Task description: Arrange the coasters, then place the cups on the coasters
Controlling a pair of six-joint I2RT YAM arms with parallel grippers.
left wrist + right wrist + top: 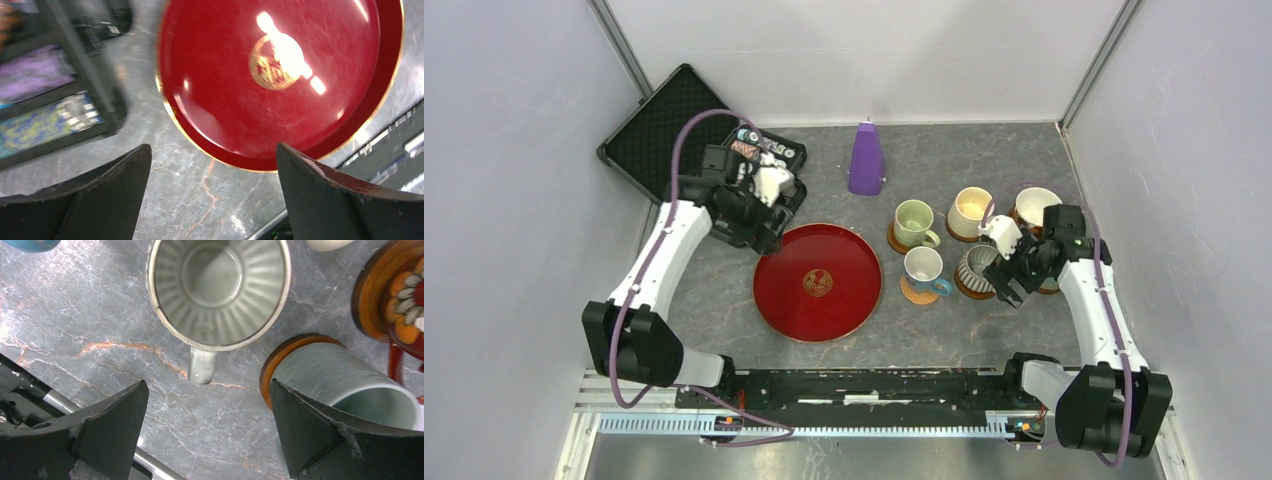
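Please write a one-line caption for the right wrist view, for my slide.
Open right gripper beside the ribbed grey mug, with a grey-blue mug on a brown coaster alongside.

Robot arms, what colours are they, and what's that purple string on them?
The left arm and the right arm are both made of smooth white tube sections joined by chunky black joints. A purple cable loops along each one. The left gripper and right gripper each have two wide, black, wedge-shaped fingers, a bit scuffed at the edges.
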